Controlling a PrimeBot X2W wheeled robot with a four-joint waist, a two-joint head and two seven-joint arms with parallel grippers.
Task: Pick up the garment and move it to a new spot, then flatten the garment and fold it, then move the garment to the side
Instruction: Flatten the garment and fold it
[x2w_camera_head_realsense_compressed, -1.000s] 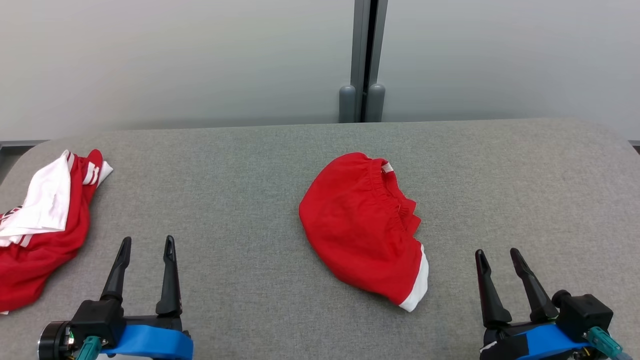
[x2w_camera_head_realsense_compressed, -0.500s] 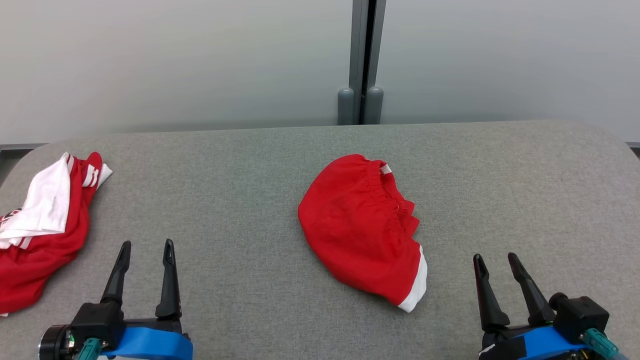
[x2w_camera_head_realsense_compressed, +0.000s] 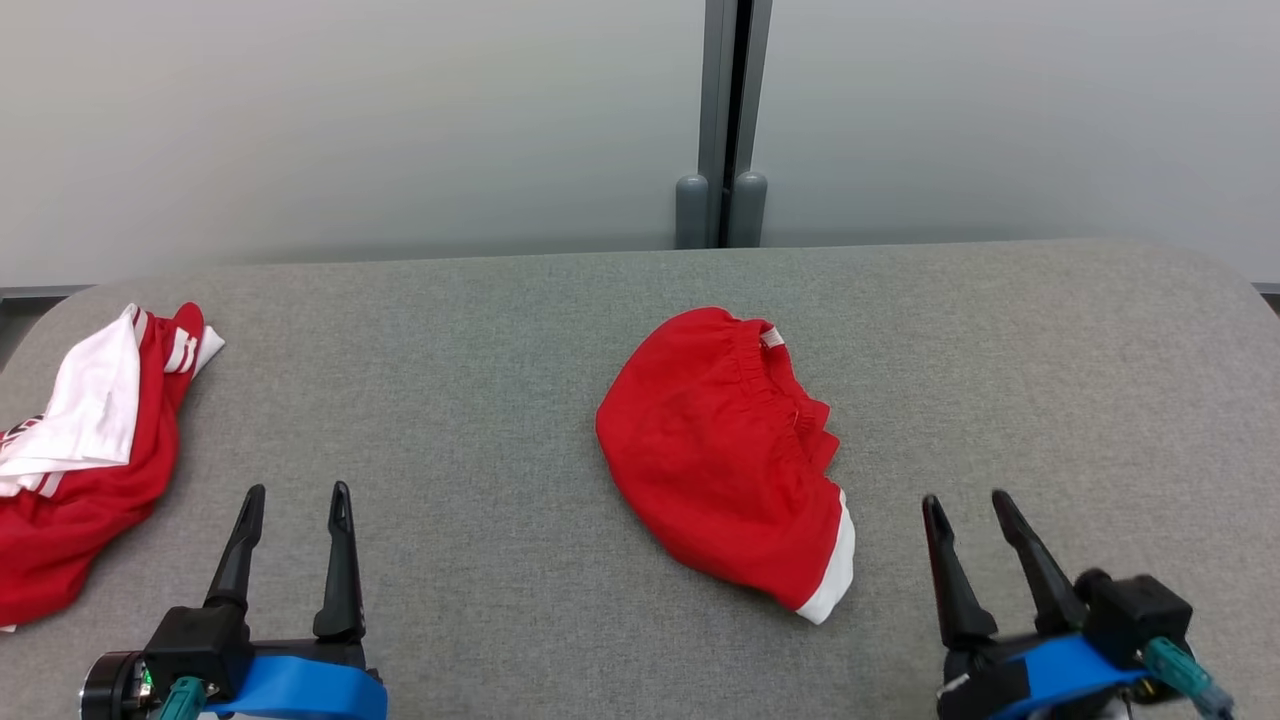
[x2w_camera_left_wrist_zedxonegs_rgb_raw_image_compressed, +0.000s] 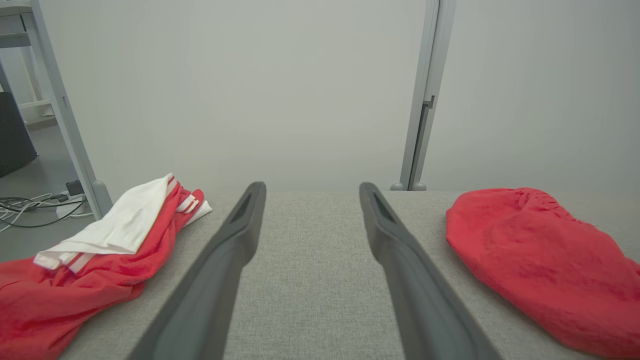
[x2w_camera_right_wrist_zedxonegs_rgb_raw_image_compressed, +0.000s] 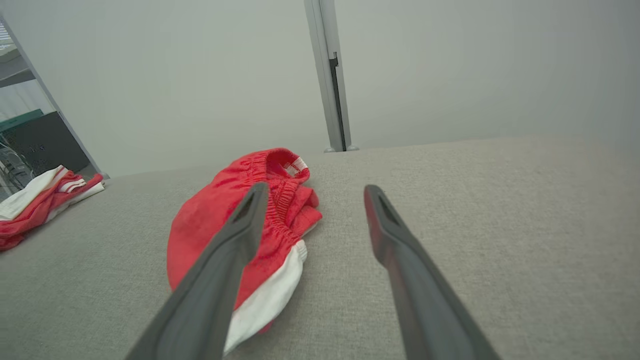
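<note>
Air alone sits between the parted fingers of the left gripper (x2w_camera_head_realsense_compressed: 297, 490) and the right gripper (x2w_camera_head_realsense_compressed: 966, 498), both well above the grey desk (x2w_camera_head_realsense_compressed: 480, 340). The garment (x2w_camera_head_realsense_compressed: 715, 460), red with a white hem, lies crumpled mid-desk, nearer the right gripper. A red-and-white clothing heap (x2w_camera_head_realsense_compressed: 80, 470) lies at the desk's left edge.

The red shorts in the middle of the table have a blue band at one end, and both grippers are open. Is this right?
No. The band on the red shorts is white, not blue; the head view shows it. The left gripper and right gripper are open.
</note>
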